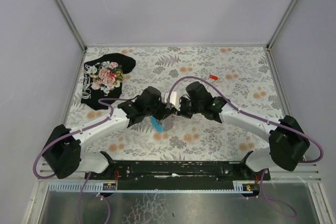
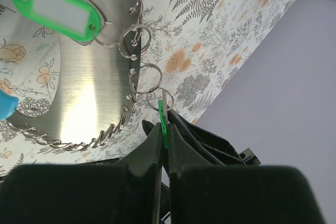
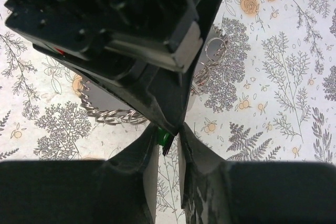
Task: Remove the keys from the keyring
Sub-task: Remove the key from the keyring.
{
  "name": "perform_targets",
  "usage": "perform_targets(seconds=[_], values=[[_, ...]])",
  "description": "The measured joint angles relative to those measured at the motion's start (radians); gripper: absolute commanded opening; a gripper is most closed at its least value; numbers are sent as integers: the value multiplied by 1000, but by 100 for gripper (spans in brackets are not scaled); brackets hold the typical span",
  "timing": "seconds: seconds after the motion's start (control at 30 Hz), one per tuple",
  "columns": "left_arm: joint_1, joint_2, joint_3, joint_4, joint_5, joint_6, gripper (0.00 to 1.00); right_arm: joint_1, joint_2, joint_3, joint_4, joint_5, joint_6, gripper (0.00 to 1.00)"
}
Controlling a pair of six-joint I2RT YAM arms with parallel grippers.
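The keyring's brushed grey fob (image 2: 79, 93) with a light-blue end (image 2: 4, 106) hangs below the grippers, edged by a chain (image 2: 100, 140) and a string of silvery rings (image 2: 142, 38). A green key with a white label (image 2: 52, 8) hangs on one ring. My left gripper (image 2: 164, 129) is shut on a second green key (image 2: 163, 121), seen edge-on, which is still on the last ring. My right gripper (image 3: 169, 135) faces it, jaws narrowly apart on either side of that green key (image 3: 164, 138) and the left fingertips. In the top view both grippers (image 1: 169, 109) (image 1: 179, 108) meet over the fob (image 1: 167, 123).
A red key (image 1: 213, 76) lies loose on the floral tablecloth to the far right. The black floral cloth (image 1: 105, 77) lies at the far left corner. Grey walls enclose the table on three sides.
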Motion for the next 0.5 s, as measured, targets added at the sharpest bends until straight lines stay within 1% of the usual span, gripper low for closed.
perform_targets(seconds=[0.07,0.13,0.17,0.23,0.33,0.5], values=[[1,-1,-6,8,2,-8,0,2,0,0,0,6,-2,7],[2,-4,-13,16,2,-13,3,4,0,-1,0,11,-3,3],[2,-7,-17,20,2,-15,6,5,0,-1,0,14,-5,1],[2,-15,-29,31,2,-18,13,7,0,-2,2,19,-9,0],[2,-29,-47,48,2,-22,27,9,0,-2,2,23,-16,0],[4,-61,-82,56,2,-22,30,9,-1,-3,5,29,-29,0]])
